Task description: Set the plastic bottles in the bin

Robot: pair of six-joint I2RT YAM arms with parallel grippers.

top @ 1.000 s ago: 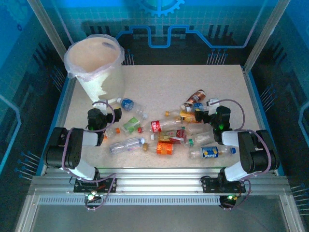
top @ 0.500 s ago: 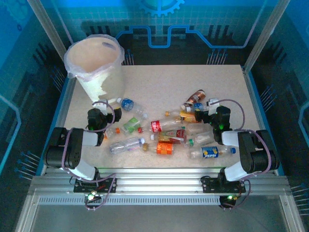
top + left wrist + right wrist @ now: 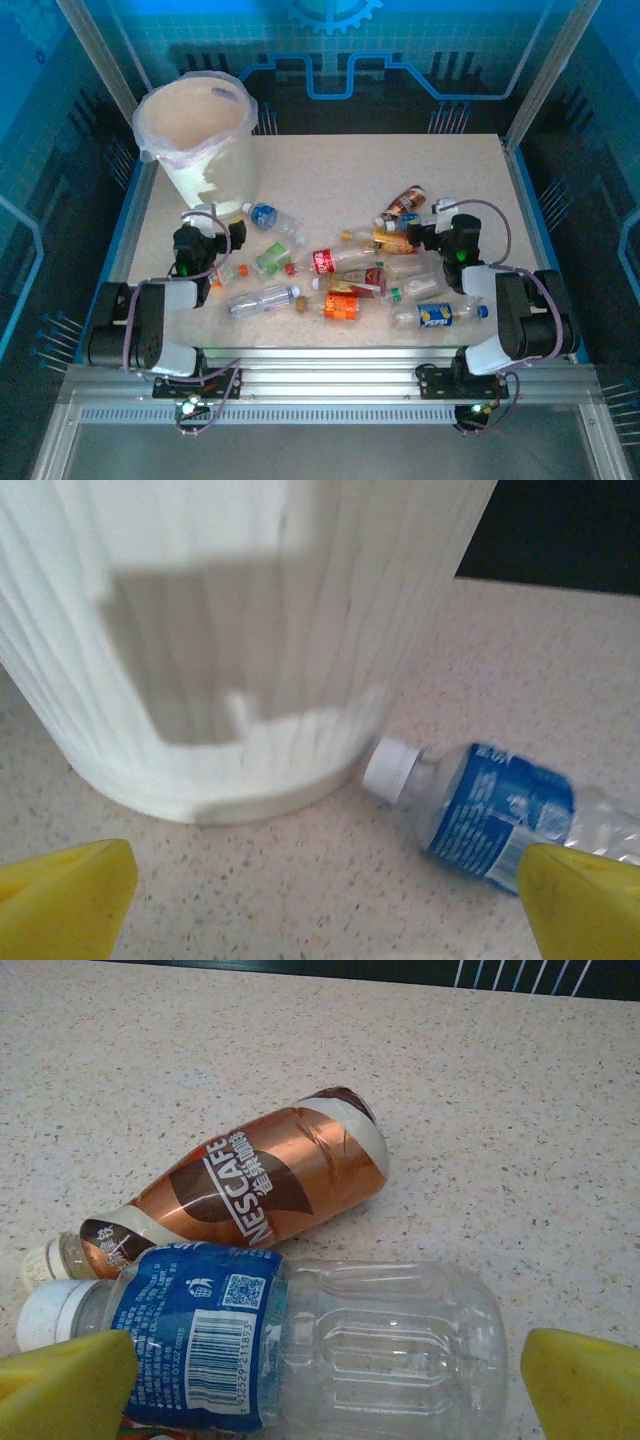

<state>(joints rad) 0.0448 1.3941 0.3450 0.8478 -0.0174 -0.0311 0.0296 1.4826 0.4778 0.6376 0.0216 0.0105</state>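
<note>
The bin [image 3: 195, 135] is a tall white bucket with a bag liner at the table's far left; its ribbed wall [image 3: 230, 630] stands close ahead in the left wrist view. My left gripper [image 3: 218, 222] [image 3: 320, 920] is open at the bin's base, with bare table between its yellow fingertips [image 3: 60, 900]. A blue-label bottle with a white cap [image 3: 490, 815] [image 3: 265, 215] lies by its right fingertip. My right gripper [image 3: 432, 222] [image 3: 320, 1390] is open, straddling a clear blue-label bottle [image 3: 300, 1345]. A brown Nescafe bottle [image 3: 250, 1195] [image 3: 405, 202] lies just beyond.
Several more bottles lie in the table's middle: a red-label one [image 3: 325, 262], an orange one [image 3: 343, 305], a green one [image 3: 268, 262], a clear one [image 3: 262, 298] and a Pepsi bottle [image 3: 437, 315]. Bare tabletop [image 3: 380, 165] stretches to the far edge. Frame posts stand at the corners.
The left arm has swung a little left and its gripper has edged toward the bin's base. The right gripper has shifted slightly farther from the base. Both stay open.
</note>
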